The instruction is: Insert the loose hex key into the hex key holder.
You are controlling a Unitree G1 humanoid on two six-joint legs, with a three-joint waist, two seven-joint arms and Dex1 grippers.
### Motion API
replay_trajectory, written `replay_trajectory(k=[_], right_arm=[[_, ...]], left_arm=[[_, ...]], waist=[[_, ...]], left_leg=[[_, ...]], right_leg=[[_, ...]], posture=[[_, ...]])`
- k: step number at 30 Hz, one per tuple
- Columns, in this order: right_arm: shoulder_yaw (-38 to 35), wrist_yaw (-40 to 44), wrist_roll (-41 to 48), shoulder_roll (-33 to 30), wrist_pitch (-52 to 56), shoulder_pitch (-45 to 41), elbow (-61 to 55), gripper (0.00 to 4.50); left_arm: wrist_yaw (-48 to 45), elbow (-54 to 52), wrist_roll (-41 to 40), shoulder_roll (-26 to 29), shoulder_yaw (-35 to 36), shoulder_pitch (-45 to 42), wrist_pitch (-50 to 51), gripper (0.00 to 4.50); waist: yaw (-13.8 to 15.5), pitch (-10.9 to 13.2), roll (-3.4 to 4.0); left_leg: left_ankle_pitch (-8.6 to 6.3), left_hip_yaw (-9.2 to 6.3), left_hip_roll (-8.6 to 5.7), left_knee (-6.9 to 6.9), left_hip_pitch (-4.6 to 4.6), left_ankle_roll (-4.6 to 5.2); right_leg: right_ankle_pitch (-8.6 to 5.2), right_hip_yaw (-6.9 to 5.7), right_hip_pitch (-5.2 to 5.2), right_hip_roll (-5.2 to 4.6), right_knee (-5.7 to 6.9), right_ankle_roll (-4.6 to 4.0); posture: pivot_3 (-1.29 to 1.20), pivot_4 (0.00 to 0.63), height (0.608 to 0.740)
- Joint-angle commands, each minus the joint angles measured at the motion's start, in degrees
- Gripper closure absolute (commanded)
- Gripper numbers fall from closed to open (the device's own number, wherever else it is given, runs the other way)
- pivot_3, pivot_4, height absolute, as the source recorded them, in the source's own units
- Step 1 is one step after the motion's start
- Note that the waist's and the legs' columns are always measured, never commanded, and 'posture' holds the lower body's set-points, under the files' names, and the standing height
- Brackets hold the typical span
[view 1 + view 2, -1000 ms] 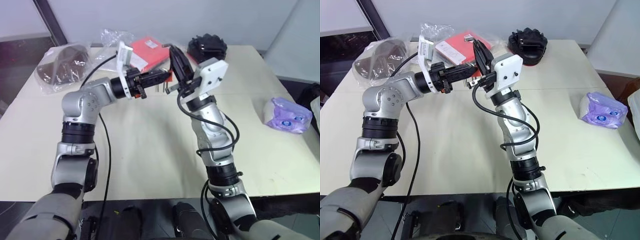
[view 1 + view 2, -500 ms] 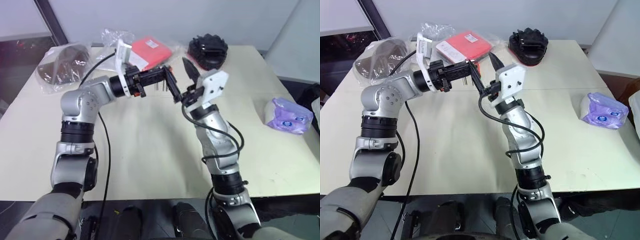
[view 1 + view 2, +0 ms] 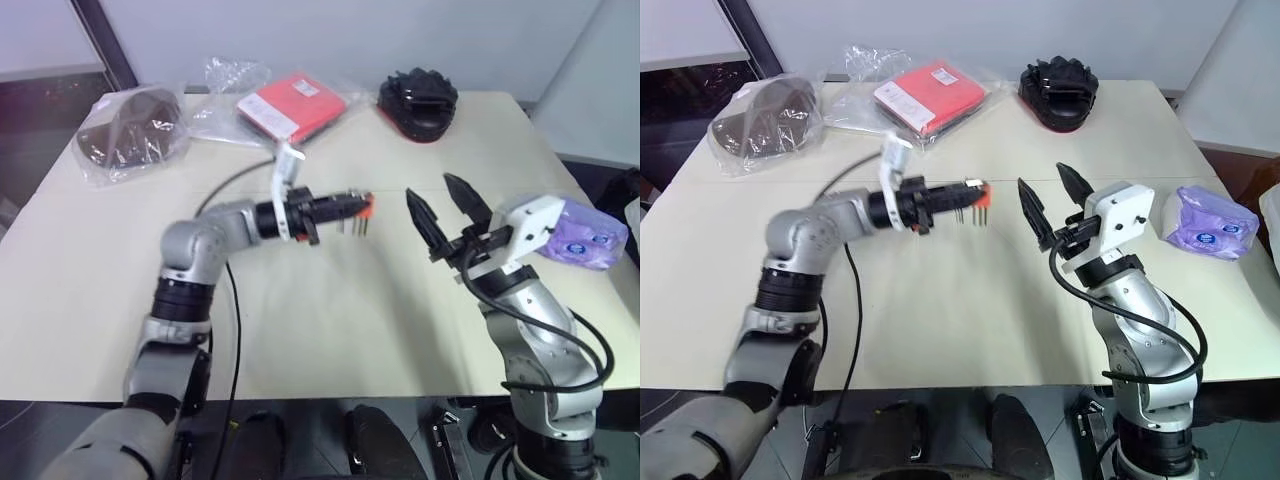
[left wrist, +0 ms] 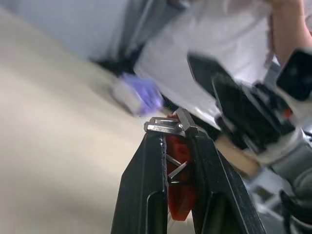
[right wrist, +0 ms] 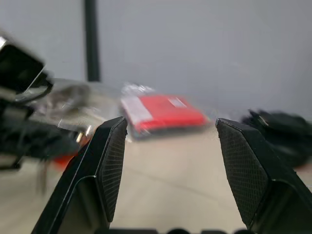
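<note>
The hex key holder [image 3: 357, 205], pinched in the left end effector [image 3: 350, 206] above the bench [image 3: 330, 300], could twist loose if jolted, the spread, empty right end effector [image 3: 445, 205] hanging just beside it.

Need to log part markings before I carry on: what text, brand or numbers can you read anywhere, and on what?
None can be read.
Red packet: a white label, print too small to read.
Purple packet: a blue and white mark, too blurred to read.
Red key holder in the left gripper: no marking visible.
</note>
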Motion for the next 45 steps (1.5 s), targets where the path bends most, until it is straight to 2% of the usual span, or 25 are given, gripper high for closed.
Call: replay_trajectory(k=[1,8,19,21,22,26,27,30,34,39,45], right_arm=[[-1.8,-1.6,-0.3,-0.2,-0.7,0.6,-3.4,1.51],[-1.3,-3.9,-1.9,0.5,-1.7,2.6,-4.3,1.51],[0.4,-4.7,-3.6,1.1,-2.8,3.4,-3.7,1.51],[0.4,-4.6,-3.6,1.1,-3.0,3.2,-3.4,1.45],[0.5,-4.5,-3.7,1.1,-3.0,3.0,-3.1,1.45],[0.7,-4.1,-3.8,0.9,-3.2,2.3,-2.2,1.45],[0.7,-3.8,-3.8,0.7,-3.2,2.2,-2.0,1.45],[0.4,-3.0,-3.6,0.1,-3.0,2.2,-1.7,1.45],[-0.7,-1.9,-3.1,-0.9,-2.8,2.6,-1.4,1.45],[-3.2,1.8,-1.1,-4.9,-1.0,3.0,-0.8,1.45],[-7.9,15.0,3.6,-20.0,6.6,8.9,0.5,1.45]], left_arm=[[3.4,1.1,-0.8,-3.2,0.4,-0.5,1.1,4.45],[7.8,9.1,0.3,-6.5,1.3,0.5,3.5,4.45],[6.6,12.6,3.6,-3.5,-0.9,3.3,3.9,4.45],[6.3,12.5,3.9,-2.8,-1.0,3.9,4.1,3.35],[6.2,12.4,4.3,-2.4,-1.2,4.3,4.0,3.17],[5.7,12.2,6.1,-0.4,-2.0,5.7,2.8,1.57],[6.0,12.4,6.9,0.8,-1.5,5.7,1.7,1.03],[5.9,12.3,9.9,3.9,-1.4,5.7,-2.4,0.17],[4.8,10.5,16.2,8.1,-5.7,7.1,-10.7,0.07],[2.3,6.1,19.0,12.7,-6.3,8.6,-16.2,0.07],[-5.2,0.2,18.5,19.0,-5.2,7.4,-20.9,0.07]], waist=[[0.0,0.0,0.00],[-0.2,0.0,0.00],[-0.1,0.0,0.00],[-0.1,0.0,0.00],[-0.1,0.0,0.00],[0.0,0.0,0.00],[0.1,0.0,0.00],[-0.2,0.0,0.00],[-0.3,0.0,0.03],[0.0,0.0,0.03],[1.1,0.0,0.00]], left_leg=[[0.00,0.01,-0.01,0.01,0.00,0.00],[-0.01,0.01,-0.02,-0.05,0.05,0.01],[0.00,0.01,-0.02,-0.05,0.05,0.00],[0.00,0.01,-0.02,-0.05,0.05,0.00],[0.00,0.01,-0.02,-0.05,0.05,0.00],[0.00,0.01,-0.02,-0.04,0.05,0.00],[0.00,0.01,-0.02,-0.04,0.05,0.00],[0.00,0.01,-0.02,-0.04,0.07,0.00],[0.00,0.01,0.01,-0.07,0.16,0.00],[0.00,0.05,0.00,-0.07,0.11,0.00],[-0.01,0.04,-0.01,-0.06,0.08,0.01]], right_leg=[[0.00,0.01,0.00,0.00,-0.01,0.00],[0.00,0.00,0.03,0.03,-0.04,0.01],[0.00,0.00,0.05,0.02,-0.05,0.01],[0.00,0.00,0.05,0.02,-0.05,0.01],[0.00,-0.01,0.05,0.02,-0.05,0.00],[0.00,-0.01,0.06,0.01,-0.05,0.00],[0.00,-0.01,0.06,0.01,-0.06,0.00],[0.00,-0.02,0.08,0.02,-0.05,0.00],[0.00,0.00,0.11,0.05,-0.02,-0.01],[0.00,0.01,0.11,0.00,-0.08,0.00],[0.00,-0.01,0.14,0.00,-0.13,-0.01]], posture=[[0.00,0.150,0.740],[0.00,0.150,0.740],[0.00,0.150,0.740],[0.00,0.150,0.740],[0.00,0.150,0.740],[0.00,0.150,0.740],[0.00,0.150,0.740],[0.00,0.150,0.740],[0.00,0.150,0.740],[0.00,0.150,0.740],[0.00,0.150,0.740]])
